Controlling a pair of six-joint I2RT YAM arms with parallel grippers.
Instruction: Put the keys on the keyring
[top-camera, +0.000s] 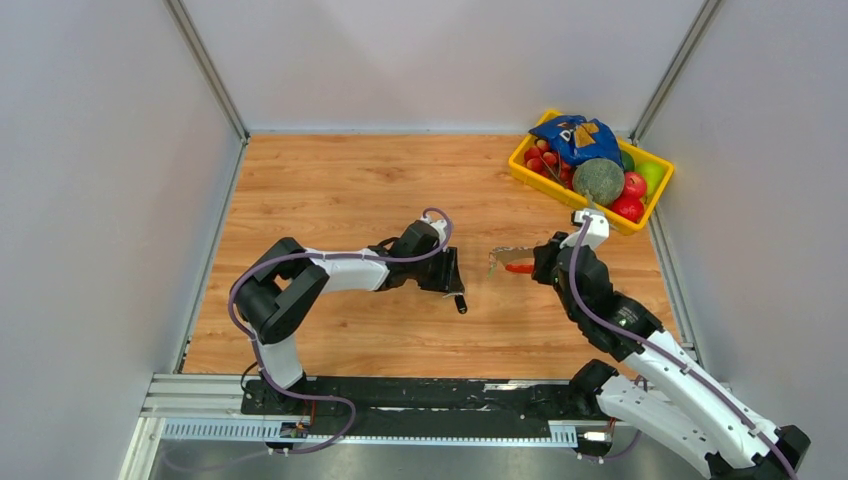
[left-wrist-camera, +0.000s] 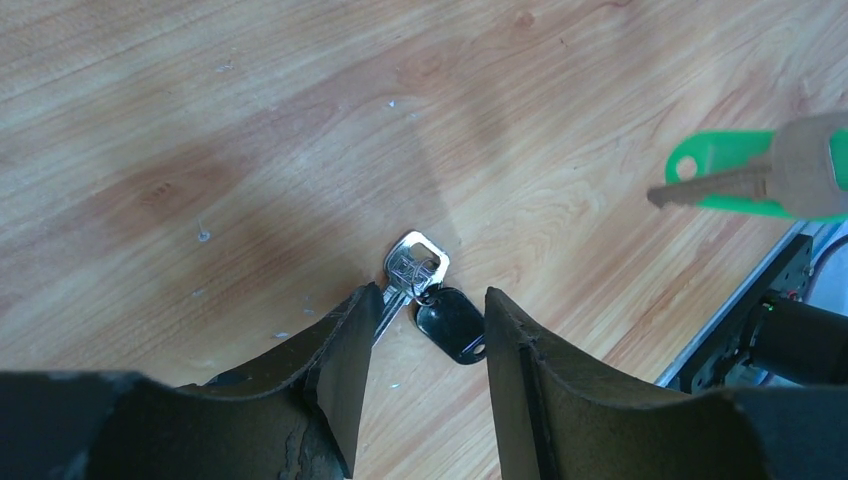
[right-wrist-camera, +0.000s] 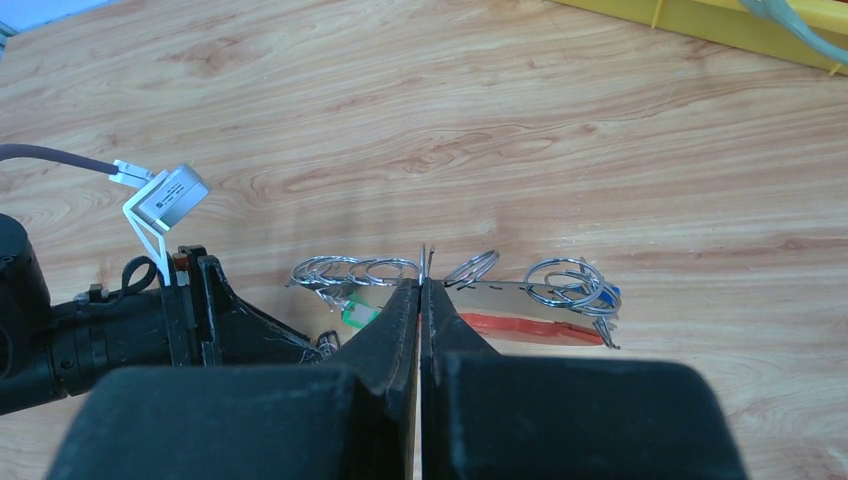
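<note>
A silver-bladed key (left-wrist-camera: 413, 268) with a black head (left-wrist-camera: 452, 322) lies flat on the wooden table, just past my left gripper (left-wrist-camera: 432, 295). That gripper is open and low over it, one finger on each side. In the top view the key (top-camera: 461, 303) lies beside the left gripper (top-camera: 450, 275). My right gripper (right-wrist-camera: 421, 285) is shut on the keyring (right-wrist-camera: 423, 262), whose thin ring stands edge-on between the tips. The strap (right-wrist-camera: 510, 298) with its red strip (right-wrist-camera: 530, 328) and green tip (right-wrist-camera: 357, 315) hangs across, carrying several silver rings. A bit of blue (right-wrist-camera: 610, 295) shows among the right-hand rings. In the top view the right gripper (top-camera: 535, 264) holds it well above the table.
A yellow bin (top-camera: 520, 165) with fruit and a blue bag stands at the back right. The green tip and strap end (left-wrist-camera: 730, 175) hang at the upper right of the left wrist view. The metal rail (top-camera: 200, 395) runs along the table's near edge.
</note>
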